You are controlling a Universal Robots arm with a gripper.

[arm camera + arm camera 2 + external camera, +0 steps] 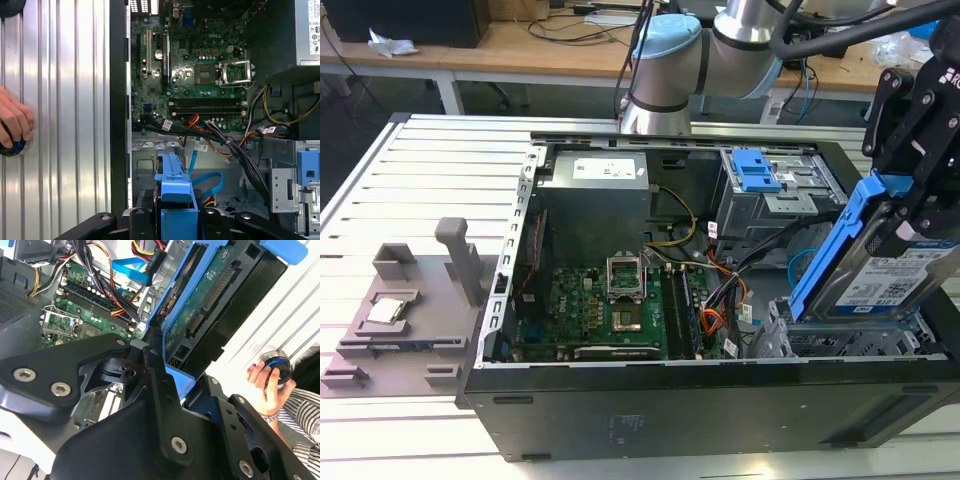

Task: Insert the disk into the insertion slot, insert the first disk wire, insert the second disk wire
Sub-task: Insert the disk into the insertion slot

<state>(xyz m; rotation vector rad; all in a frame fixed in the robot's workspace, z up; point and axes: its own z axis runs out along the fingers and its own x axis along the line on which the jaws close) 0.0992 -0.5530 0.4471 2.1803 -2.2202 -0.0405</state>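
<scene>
1. The disk [895,280], a grey hard drive with a white label in a bright blue carrier, hangs tilted at the exterior view's right end of the open computer case [670,405]. Its upper end leans toward that view's right.
2. The gripper [910,205] is pinched onto the disk's upper end. In the second wrist view its black fingers [156,371] clamp the blue carrier frame beside the drive's green circuit board.
3. The insertion slot [840,342], a perforated silver-grey drive cage, sits directly under the disk. The disk's lower edge reaches the cage's top opening; I cannot tell whether it has entered.
4. Behind the cage stands the grey bay with blue latch tabs [765,180], apart from the disk.
5. The green motherboard [610,300] lies on the case floor, with a bundle of black, red and yellow wires [210,132] running across its edge toward the cage.
6. A loose blue flat cable [212,179] curls just beside the disk's carrier in the first wrist view.
7. A person's hand [261,382] rests on the slatted metal table [420,180] outside the case, holding a round black knob [278,365].
</scene>
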